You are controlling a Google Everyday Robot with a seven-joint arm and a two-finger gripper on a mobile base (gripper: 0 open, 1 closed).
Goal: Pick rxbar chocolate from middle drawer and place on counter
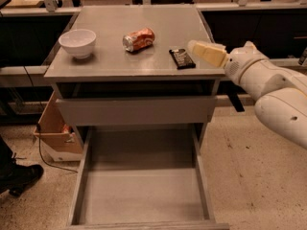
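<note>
The rxbar chocolate (182,58), a flat black bar with white print, lies on the counter (120,61) near its right front corner. My gripper (199,49) with pale yellow fingers sits just right of the bar, at the counter's right edge, apart from it. The white arm reaches in from the right. The middle drawer (141,188) is pulled out below, its grey floor bare.
A white bowl (77,42) stands at the counter's left. A crushed orange soda can (138,39) lies mid-counter. A closed upper drawer front (134,110) is above the open one. A cardboard box (53,128) sits on the floor at left, and a dark shoe (19,176) shows at far left.
</note>
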